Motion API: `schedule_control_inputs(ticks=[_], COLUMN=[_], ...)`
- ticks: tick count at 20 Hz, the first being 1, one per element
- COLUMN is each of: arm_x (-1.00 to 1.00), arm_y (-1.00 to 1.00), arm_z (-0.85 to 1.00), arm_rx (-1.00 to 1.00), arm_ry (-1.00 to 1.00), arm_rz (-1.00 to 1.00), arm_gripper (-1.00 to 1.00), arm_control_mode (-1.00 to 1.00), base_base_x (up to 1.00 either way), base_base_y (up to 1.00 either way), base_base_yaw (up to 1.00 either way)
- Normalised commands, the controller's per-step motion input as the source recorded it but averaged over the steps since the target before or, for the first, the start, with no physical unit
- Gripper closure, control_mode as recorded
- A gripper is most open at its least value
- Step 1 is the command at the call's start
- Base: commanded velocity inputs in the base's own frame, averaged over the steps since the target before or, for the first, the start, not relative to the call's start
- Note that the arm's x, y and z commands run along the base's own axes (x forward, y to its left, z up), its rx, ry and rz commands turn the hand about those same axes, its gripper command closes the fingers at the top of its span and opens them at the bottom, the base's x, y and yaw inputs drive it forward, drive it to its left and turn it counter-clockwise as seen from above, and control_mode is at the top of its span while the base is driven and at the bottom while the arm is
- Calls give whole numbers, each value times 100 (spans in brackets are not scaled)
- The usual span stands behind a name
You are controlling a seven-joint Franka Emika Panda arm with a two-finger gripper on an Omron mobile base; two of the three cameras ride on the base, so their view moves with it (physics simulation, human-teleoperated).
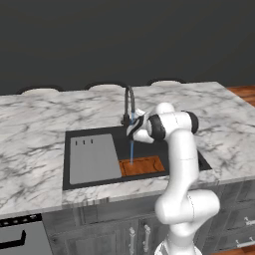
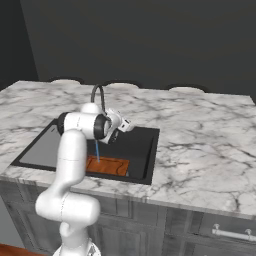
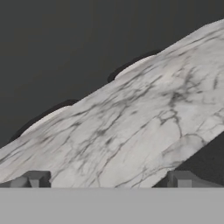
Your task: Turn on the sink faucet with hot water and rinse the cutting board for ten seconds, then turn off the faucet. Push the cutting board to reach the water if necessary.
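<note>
Left base view: water runs as a thin pale-blue thread from the faucet onto the cutting board.
Grey slab: flat, matte, three slots, at the left of the sink.
Board: small orange-brown wood with a darker groove, lying at the sink's front, right of the slab.
Faucet: slim dark metal, tall arch, behind the basin.
Gripper: beside the faucet base, jaws spread wide, holding nothing; its contact with the lever is probably broken, though the view is too coarse to be sure.
Countertop: white marble, grey veins, polished.
Risk: returning to shut off, the wide fingers could miss the small lever or knock the spout sideways off the board.
</note>
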Motion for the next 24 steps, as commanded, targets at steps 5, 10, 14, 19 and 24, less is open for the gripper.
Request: schedule_control_inputs(ticks=[5, 10, 14, 19, 24], arm_x=[-50, -64, -70, -37, -5], arm_y=[-38, -40, -43, -36, -34], arm_z=[0, 0, 5, 31, 38], arm_rx=[0, -1, 0, 0, 0], arm_ry=[17, 16, 12, 5, 1], arm_rz=[0, 1, 0, 0, 2], arm_gripper=[-100, -100, -100, -100, -100], arm_control_mode=[-100, -100, -100, -100, -100], base_base_x=[0, 0, 0, 0, 0], base_base_y=[0, 0, 0, 0, 0], base_base_yaw=[0, 0, 0, 0, 0])
